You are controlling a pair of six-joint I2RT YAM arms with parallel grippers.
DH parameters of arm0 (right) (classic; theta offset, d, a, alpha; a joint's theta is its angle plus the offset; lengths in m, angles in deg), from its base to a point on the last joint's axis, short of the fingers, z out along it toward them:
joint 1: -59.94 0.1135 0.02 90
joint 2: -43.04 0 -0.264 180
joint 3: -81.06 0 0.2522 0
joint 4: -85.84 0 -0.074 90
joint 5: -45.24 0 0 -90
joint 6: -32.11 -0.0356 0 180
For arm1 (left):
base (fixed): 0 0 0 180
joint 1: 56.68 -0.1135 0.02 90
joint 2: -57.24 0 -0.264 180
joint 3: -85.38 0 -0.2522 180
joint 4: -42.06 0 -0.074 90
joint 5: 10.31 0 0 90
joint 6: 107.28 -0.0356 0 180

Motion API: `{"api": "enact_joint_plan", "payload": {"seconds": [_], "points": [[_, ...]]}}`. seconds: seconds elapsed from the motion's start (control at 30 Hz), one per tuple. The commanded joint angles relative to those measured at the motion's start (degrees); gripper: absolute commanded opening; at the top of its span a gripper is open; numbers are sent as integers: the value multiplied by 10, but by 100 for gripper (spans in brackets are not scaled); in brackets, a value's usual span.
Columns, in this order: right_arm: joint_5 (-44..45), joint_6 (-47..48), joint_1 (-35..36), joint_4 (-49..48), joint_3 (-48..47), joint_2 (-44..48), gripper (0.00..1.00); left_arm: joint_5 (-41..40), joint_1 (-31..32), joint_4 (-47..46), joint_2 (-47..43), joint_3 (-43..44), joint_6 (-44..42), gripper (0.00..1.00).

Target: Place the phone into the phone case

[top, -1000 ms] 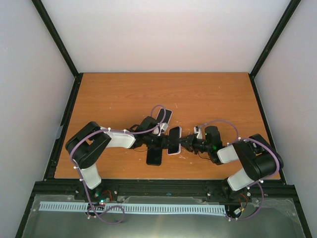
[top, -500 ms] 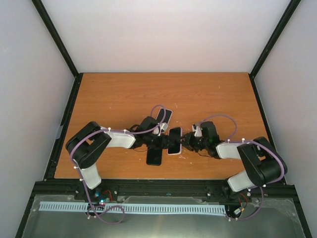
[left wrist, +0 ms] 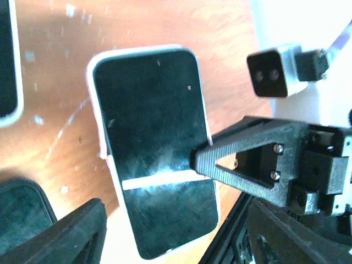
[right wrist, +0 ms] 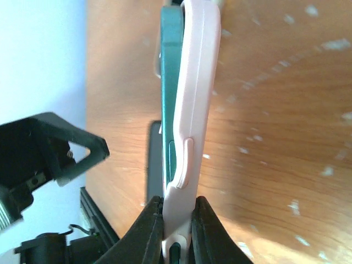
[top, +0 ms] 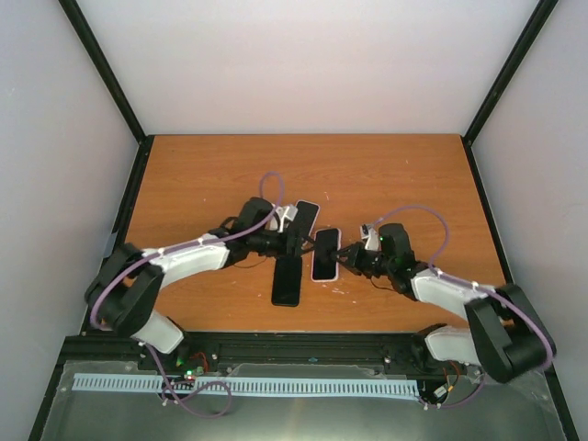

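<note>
A phone with a black screen (top: 324, 254) sits in a pale pink case, near the front middle of the wooden table (top: 211, 175). In the left wrist view the phone (left wrist: 154, 148) fills the case with a white rim around it. My right gripper (top: 345, 264) is shut on the right edge. The right wrist view shows its fingers (right wrist: 177, 220) clamping the pink case (right wrist: 195, 82), with the teal phone side (right wrist: 170, 66) seated in it. My left gripper (top: 296, 243) is open just left of the phone and touches nothing; its fingers (left wrist: 60, 236) stand wide apart.
A bare black phone (top: 287, 280) lies just left of the cased one, near the front edge. Another phone with a white rim (top: 306, 217) lies behind, by my left wrist. Black frame rails border the table.
My left gripper has opened wider and lifted higher above the table. My right arm has stretched out, still holding the cased phone.
</note>
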Motion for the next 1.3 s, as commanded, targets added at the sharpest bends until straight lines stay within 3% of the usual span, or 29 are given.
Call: {"api": "enact_joint_plan", "payload": {"seconds": [0.0,0.23,0.5,0.63,0.9,1.1,1.23,1.27], "points": [[-11,15,3,-9,-8,109,3,6,-28,36,-80,27,-16,73],[-74,-1,2,-56,-10,226,3,110,-57,-38,-170,-7,5,78],[-115,-87,5,-151,-11,278,3,216,-55,-192,-188,-53,62,65],[-112,-96,12,-154,-23,277,3,245,-50,-253,-181,-72,85,64],[-109,-113,20,-176,-33,263,3,263,-39,-294,-147,-63,104,44],[-112,-102,21,-154,-32,261,4,273,-39,-341,-133,-69,121,17],[-116,-90,20,-122,-20,270,17,273,-39,-363,-128,-76,122,7],[-118,-87,20,-114,-16,274,24,270,-39,-362,-128,-76,117,5]]}}
